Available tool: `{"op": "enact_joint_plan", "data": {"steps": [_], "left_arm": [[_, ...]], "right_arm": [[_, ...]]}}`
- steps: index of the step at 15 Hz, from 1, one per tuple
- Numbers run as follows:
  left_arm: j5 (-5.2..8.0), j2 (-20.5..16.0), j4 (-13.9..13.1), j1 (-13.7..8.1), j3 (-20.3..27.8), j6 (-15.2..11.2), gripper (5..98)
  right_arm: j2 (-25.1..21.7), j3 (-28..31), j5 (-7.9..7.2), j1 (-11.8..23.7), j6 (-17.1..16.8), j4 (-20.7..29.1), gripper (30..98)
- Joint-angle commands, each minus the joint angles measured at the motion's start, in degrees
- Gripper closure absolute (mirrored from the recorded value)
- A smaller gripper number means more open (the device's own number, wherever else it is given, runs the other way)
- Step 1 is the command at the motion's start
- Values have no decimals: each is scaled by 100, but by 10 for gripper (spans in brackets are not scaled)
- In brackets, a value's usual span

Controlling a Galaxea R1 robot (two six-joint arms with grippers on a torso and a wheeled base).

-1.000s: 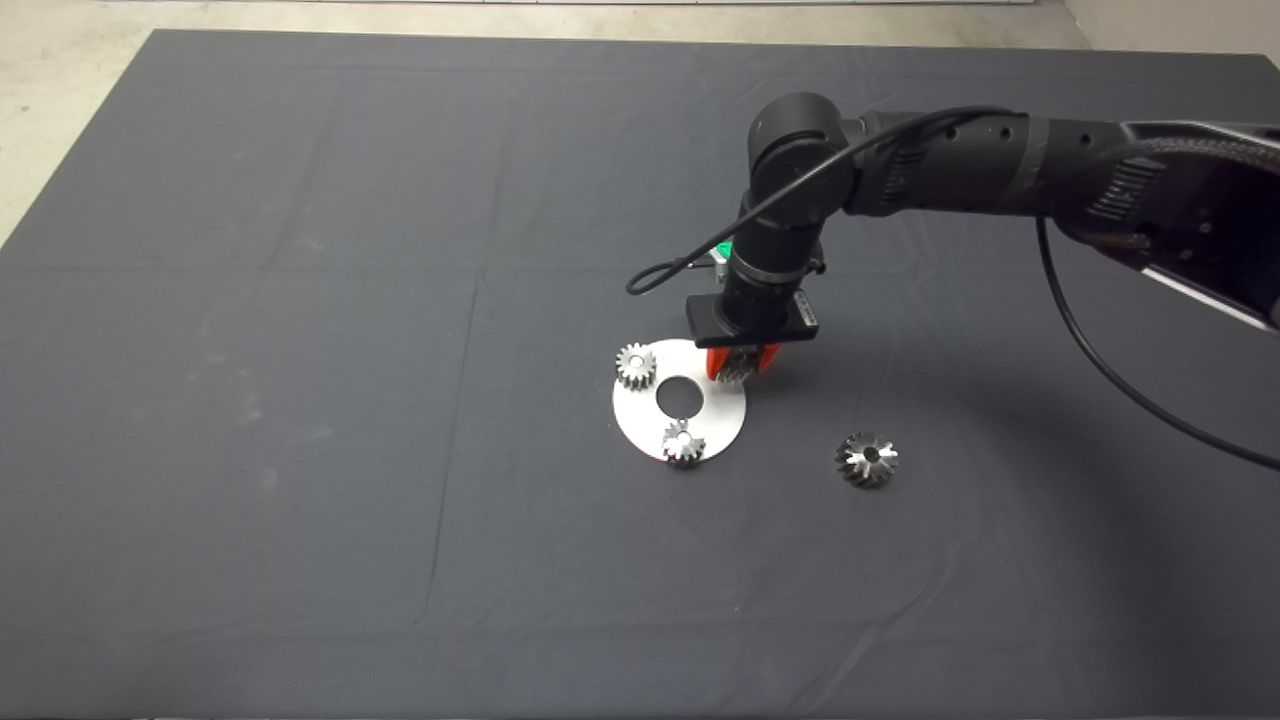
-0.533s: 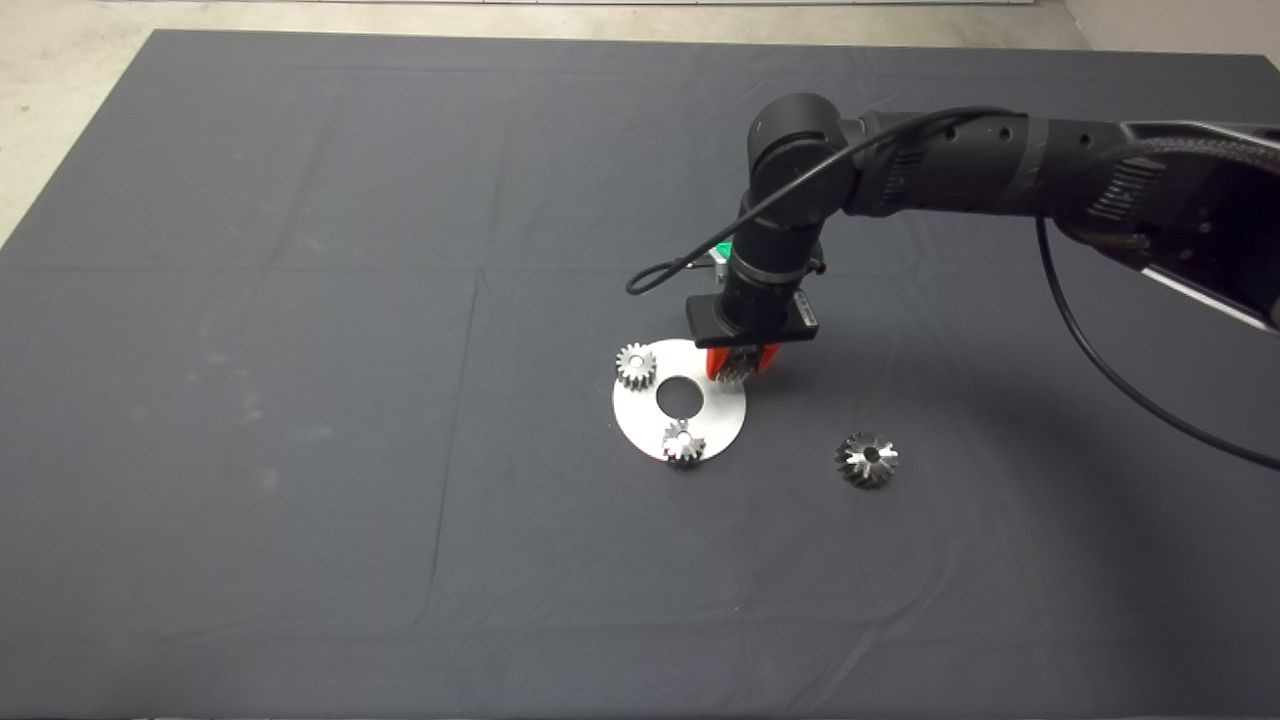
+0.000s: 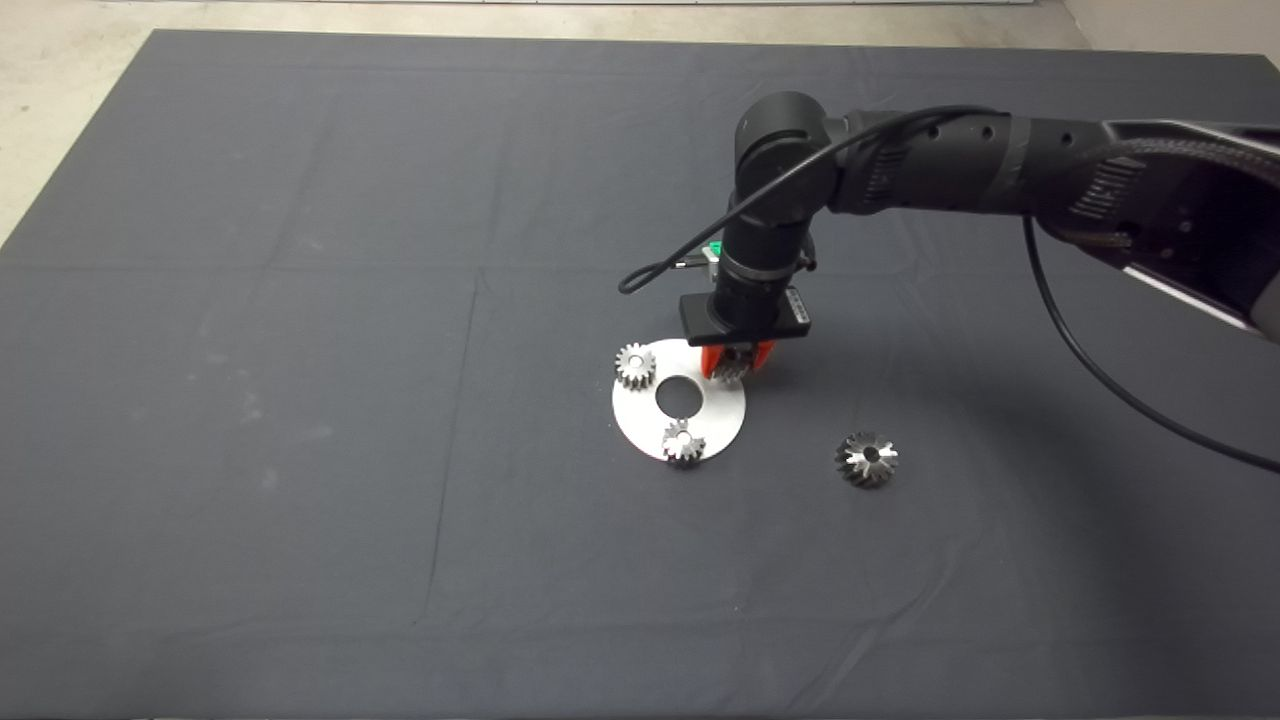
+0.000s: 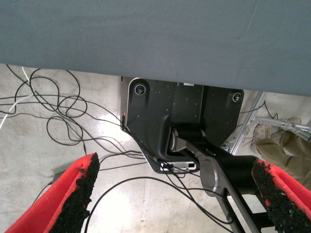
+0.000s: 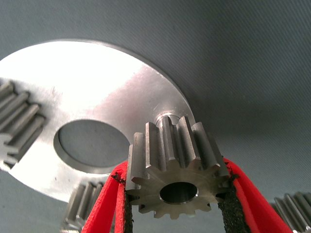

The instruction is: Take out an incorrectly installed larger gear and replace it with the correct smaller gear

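My right gripper (image 3: 735, 365) is shut on the smaller gear (image 3: 733, 370), a steel gear with fine teeth and a dark centre hole (image 5: 179, 192). It holds the gear at the far right rim of the round silver plate (image 3: 725, 405). In the right wrist view the red fingers (image 5: 107, 208) clamp the gear's sides, and a small raised stub (image 5: 167, 117) on the plate shows just behind it. Whether gear and plate touch I cannot tell. The larger gear (image 3: 867, 460) lies on the mat to the plate's right, apart from it. My left gripper (image 4: 175, 167) is parked off the mat, open.
Two brighter silver small gears sit on the plate, one at its far left (image 3: 635, 365) and one at its near edge (image 3: 683, 443). The plate has a round centre hole (image 3: 680, 397). A black cable (image 3: 660, 270) loops beside the right wrist. The left wrist view shows floor cables and the robot base (image 4: 180, 116).
The right arm has shifted slightly to the left and away, carrying the held gear a little with it. The plate, its two silver gears and the larger gear have not moved.
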Motion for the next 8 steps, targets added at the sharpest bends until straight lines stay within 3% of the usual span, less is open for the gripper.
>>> {"op": "enact_joint_plan", "data": {"steps": [1, 8], "left_arm": [[22, -23, -35, 3, 94, -12, 242], [32, -23, -35, 3, 85, -4, 242]], "right_arm": [[154, -110, -457, 155, -77, -196, 927], [145, 110, -457, 154, -59, -189, 925]]}}
